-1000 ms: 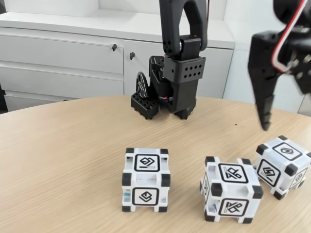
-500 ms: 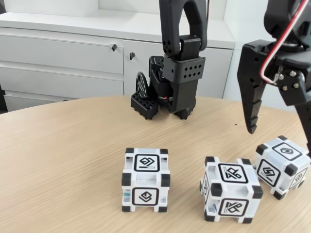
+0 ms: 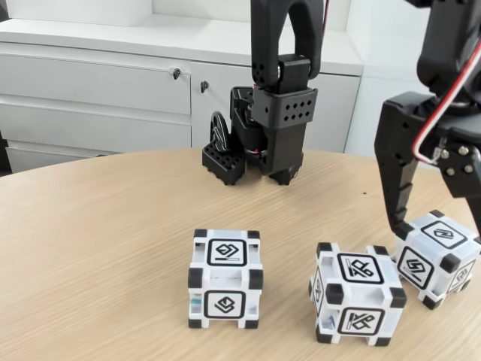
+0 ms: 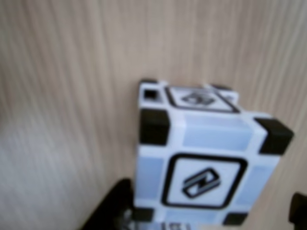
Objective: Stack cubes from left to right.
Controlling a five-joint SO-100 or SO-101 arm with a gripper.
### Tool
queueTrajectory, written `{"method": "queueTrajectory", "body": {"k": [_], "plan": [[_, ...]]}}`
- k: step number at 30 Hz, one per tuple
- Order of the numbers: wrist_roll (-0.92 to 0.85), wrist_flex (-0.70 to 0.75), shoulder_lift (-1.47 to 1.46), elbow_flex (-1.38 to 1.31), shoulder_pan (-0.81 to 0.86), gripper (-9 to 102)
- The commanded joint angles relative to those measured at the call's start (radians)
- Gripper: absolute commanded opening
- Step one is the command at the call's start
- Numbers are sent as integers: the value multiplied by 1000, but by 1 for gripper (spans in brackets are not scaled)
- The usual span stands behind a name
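Note:
Three white cubes with black corners stand on the wooden table in the fixed view: a left cube (image 3: pixel 225 278), a middle cube (image 3: pixel 357 293) and a right cube (image 3: pixel 417 265) turned at an angle. My gripper (image 3: pixel 438 229) is open and hangs low over the right cube, its left finger (image 3: pixel 397 188) beside the cube's left top corner and the other finger at the frame's right edge. In the wrist view that cube (image 4: pixel 206 163) sits between the two dark fingertips (image 4: pixel 109 208), which do not visibly touch it.
A second arm's black gripper is at the table's back middle. A white cabinet (image 3: pixel 98 90) with drawers runs behind the table. Bare wood (image 3: pixel 90 248) stretches to the left of the cubes.
The gripper has come down from above the right cube, and its fingers now stand on either side of that cube. The cubes have not moved.

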Motion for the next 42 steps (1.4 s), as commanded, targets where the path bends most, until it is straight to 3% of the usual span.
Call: {"method": "queueTrajectory", "body": {"k": [1,10,23,26,31,42], "plan": [[12,-20,-12,-5,8,31],[28,-25,-31,-5,-8,27],[183,-25,-28,-5,-11,26],[192,-25,-29,-5,-11,19],[221,-25,-31,-5,-9,0],[179,-8,55,-5,0,0]]}}
